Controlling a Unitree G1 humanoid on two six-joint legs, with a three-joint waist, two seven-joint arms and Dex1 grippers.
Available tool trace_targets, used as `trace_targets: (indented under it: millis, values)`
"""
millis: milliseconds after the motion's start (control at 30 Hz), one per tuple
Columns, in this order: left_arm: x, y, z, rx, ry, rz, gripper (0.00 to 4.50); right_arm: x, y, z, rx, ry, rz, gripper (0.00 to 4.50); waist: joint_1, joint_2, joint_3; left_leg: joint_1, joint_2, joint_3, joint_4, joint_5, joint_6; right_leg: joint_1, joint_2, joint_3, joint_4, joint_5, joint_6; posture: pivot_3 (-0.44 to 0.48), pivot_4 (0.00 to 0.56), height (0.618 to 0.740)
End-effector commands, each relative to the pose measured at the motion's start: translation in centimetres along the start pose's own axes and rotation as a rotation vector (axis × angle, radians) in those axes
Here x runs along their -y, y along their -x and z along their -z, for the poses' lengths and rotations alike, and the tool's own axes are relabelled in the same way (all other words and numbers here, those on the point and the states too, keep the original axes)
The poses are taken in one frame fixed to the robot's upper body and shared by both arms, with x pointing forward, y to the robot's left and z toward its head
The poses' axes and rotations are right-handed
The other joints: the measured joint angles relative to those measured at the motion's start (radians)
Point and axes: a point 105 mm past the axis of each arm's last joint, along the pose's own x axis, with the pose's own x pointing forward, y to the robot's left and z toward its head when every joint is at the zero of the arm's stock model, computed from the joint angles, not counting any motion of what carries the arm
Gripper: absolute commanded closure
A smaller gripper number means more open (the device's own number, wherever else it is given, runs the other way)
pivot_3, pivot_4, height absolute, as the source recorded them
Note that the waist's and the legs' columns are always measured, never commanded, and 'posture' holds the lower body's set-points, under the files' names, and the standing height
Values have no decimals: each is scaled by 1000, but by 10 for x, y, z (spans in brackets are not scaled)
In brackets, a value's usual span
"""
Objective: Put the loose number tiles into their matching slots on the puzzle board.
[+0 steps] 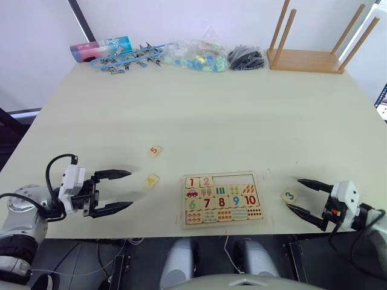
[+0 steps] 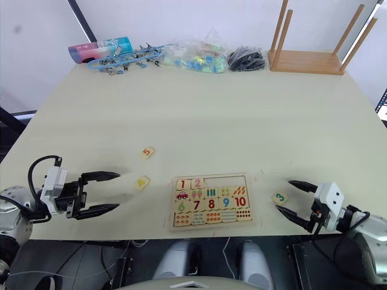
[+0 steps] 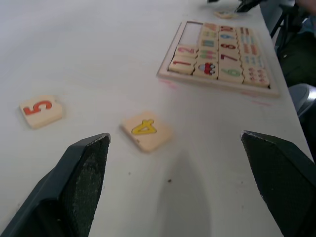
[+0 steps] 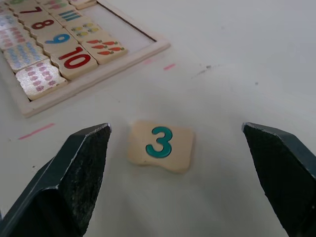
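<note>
Tile 3 (image 4: 161,145) lies just ahead of the spread right pincer (image 1: 300,194), nearer than the spread left pincer (image 1: 121,190).

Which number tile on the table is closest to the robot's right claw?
The green 3 tile. It lies right in front of the open right gripper, on the board's right side; the yellow 4 tile and orange 5 tile lie on its left.
</note>
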Motion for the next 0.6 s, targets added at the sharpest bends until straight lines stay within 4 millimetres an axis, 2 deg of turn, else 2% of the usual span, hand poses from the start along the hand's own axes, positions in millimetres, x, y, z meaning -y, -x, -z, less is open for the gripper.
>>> trace_targets:
  millis: [33,200,600]
  values:
    - [-1,1,-9,24,-35,22,0,-5,-3,-12,40,9,74,55,-1,0,0,0,0,0,0,0,0,0,0,0,0,0,0,0,150,737]
    - [-3,0,-9,28,-32,18,0,-6,-10,-9,20,-32,180,55,-2,0,0,0,0,0,0,0,0,0,0,0,0,0,0,0,150,737]
    - [-4,4,-9,13,-26,19,0,-16,-9,10,-77,-110,234,55,-2,-3,-2,0,0,0,0,0,0,0,0,0,0,0,0,0,150,737]
